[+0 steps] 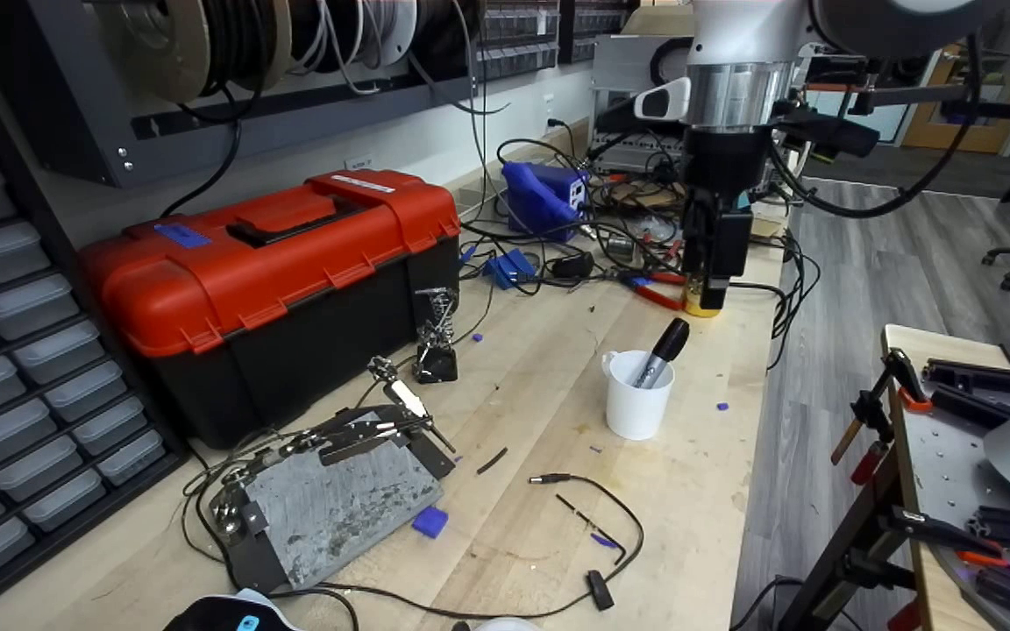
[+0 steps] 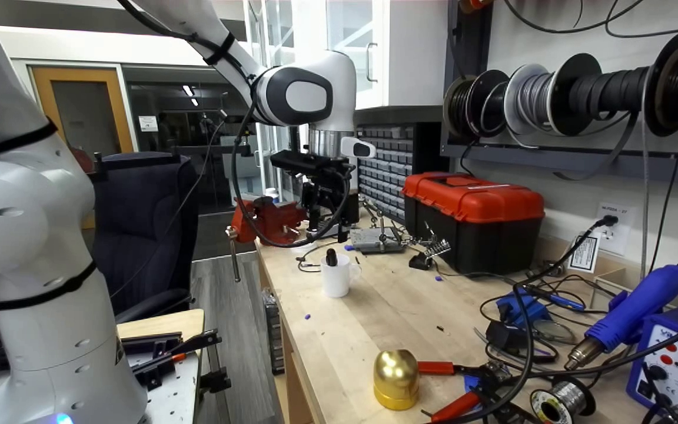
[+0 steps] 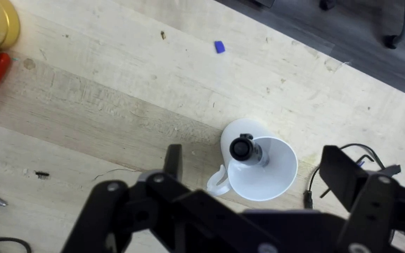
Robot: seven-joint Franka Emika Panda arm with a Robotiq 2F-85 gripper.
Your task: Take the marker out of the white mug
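Marker is in the white mug: tilted, black cap up and sticking out above the rim, grey barrel running down inside. Mug stands upright on the workbench, nearer the floor-side edge than the wall, handle visible in the wrist view. Gripper is in the air above the workbench, higher than the cap, touching neither mug nor marker. Its 2 fingers are spread wide with nothing between the pads; in the wrist view mug and cap show in the gap. Small purple bit on the workbench near the mug. Black cable with a plug on 1 end lies apart from the mug. Red-lidded toolbox sits back by the wall, grey slab with metal clip arms in front of it, well apart from the mug. In an exterior view: gold dome just beside a red-handled tool, spool of silver wire near both, red vise at the far end
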